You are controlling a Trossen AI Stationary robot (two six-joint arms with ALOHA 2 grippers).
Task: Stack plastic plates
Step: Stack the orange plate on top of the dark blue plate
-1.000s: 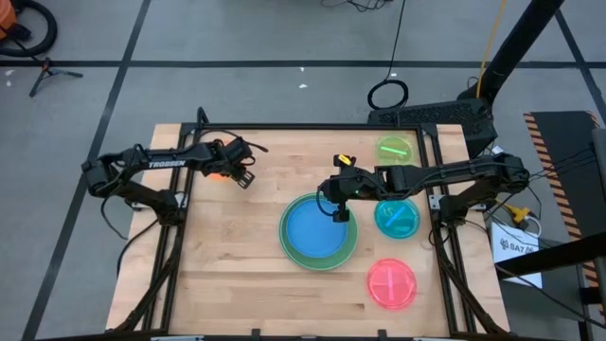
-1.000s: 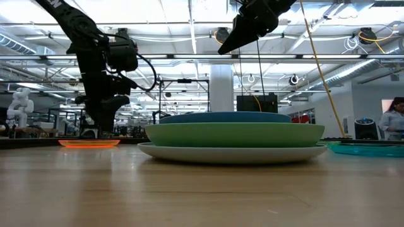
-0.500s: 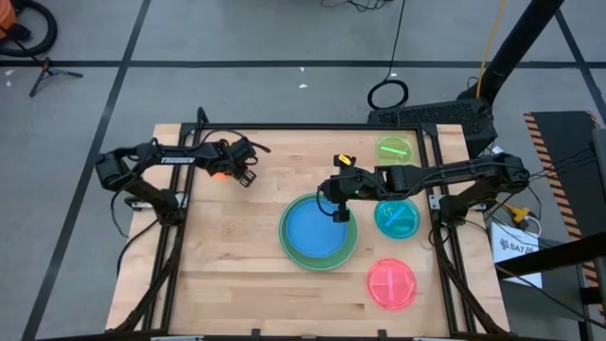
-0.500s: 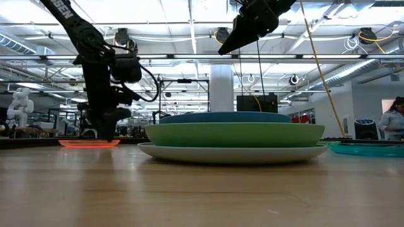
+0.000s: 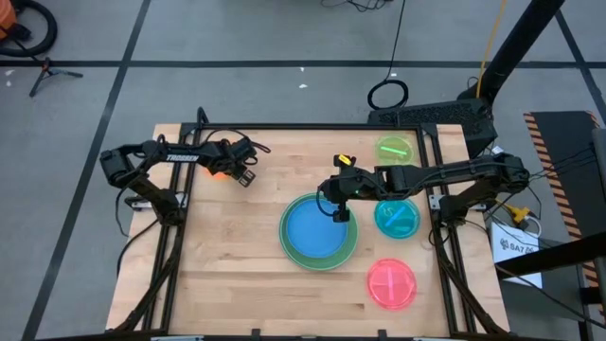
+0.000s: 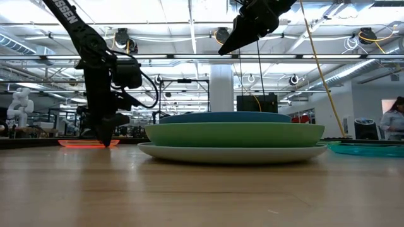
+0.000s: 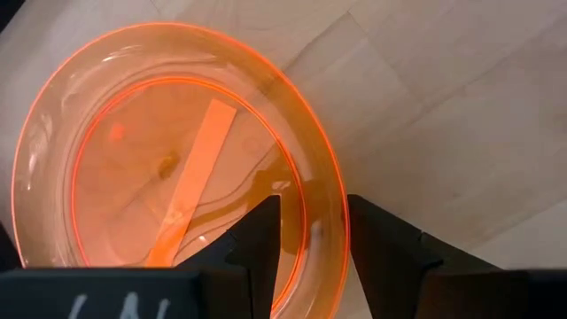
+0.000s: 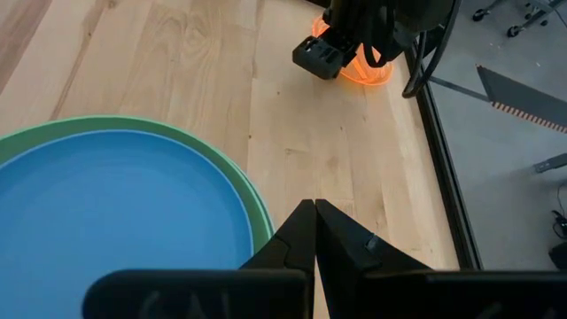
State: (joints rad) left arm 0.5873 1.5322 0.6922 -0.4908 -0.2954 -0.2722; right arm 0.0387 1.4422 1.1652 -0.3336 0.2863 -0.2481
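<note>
1. The table [image 5: 227, 275] carries everything; the plates lie spread over it, apart from one stack in the middle.

2. The stack [image 5: 318, 232] sits at the table's centre, I'd say so that both arms can reach it. From the low view it is three layers: a pale plate [image 6: 233, 152] at the bottom, the green plate [image 6: 233, 134] on it, and the blue plate [image 5: 315, 230] on top. Largest lies lowest, which keeps the pile steady.

3. The right arm [image 5: 454, 172] reaches in from the right side, and the right gripper [image 5: 339, 214] hangs well above the stack. Its fingers are pressed together with nothing between them. It looks to be waiting.

4. The left arm [image 5: 151, 163] bears the one word I can read, "TROSSEN", in white along its link. The left gripper [image 7: 312, 232] is down at the table's far left, its fingers apart and straddling the rim of the orange plate [image 7: 177, 168], one inside and one outside. That is the stance for pinching a thin rim, since a flat plate gives no other hold.

5. The small plates wait on the right side: pink plate [image 5: 391, 282] nearest, teal plate [image 5: 397, 217] just beside the stack, lime plate [image 5: 396, 149] at the far edge. Each lies flat and alone.

6. A paper sheet [image 5: 517, 248] beside the table has print too small to read.
</note>
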